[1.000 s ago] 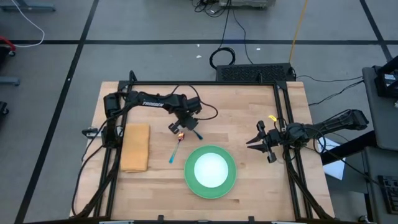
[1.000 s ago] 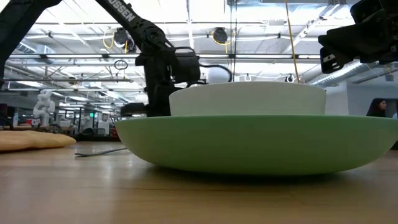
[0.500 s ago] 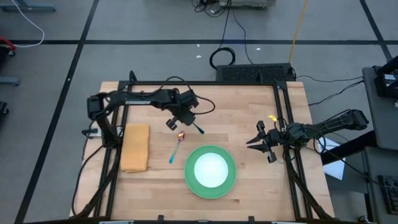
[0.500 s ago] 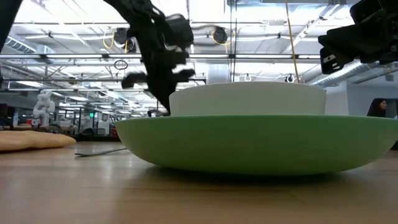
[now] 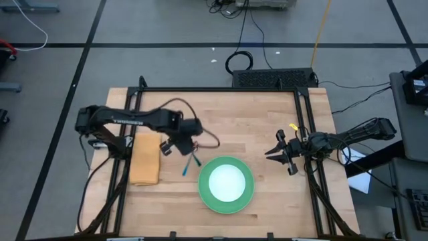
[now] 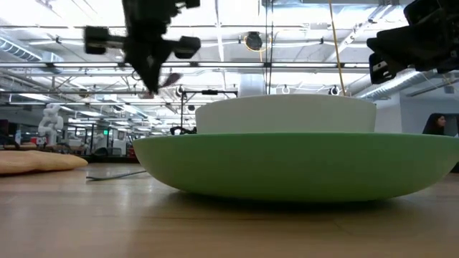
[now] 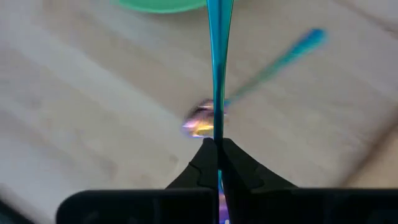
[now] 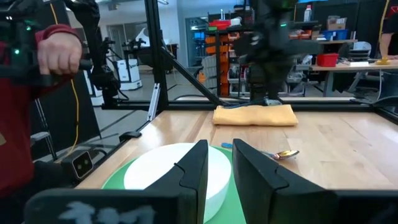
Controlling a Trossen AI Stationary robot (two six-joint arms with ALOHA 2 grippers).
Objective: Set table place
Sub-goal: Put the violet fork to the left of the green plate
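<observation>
The white bowl (image 5: 227, 180) is sitting in the green plate (image 5: 204, 191) near the table's (image 5: 254, 127) front edge. The spoon (image 5: 185, 167) is lying just left of the plate, with the folded cloth (image 5: 146, 158) farther left. The left gripper (image 5: 189, 151) is hovering above the spoon, fingers pinched on the fork (image 7: 218, 56). The right gripper (image 5: 270, 153) is waiting at the right edge, fingers narrowly apart and holding nothing.

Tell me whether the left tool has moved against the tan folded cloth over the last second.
Yes. The left tool, shut on the blue-handled fork, has swung from mid-table toward the tan folded cloth and now hangs just beside it.
</observation>
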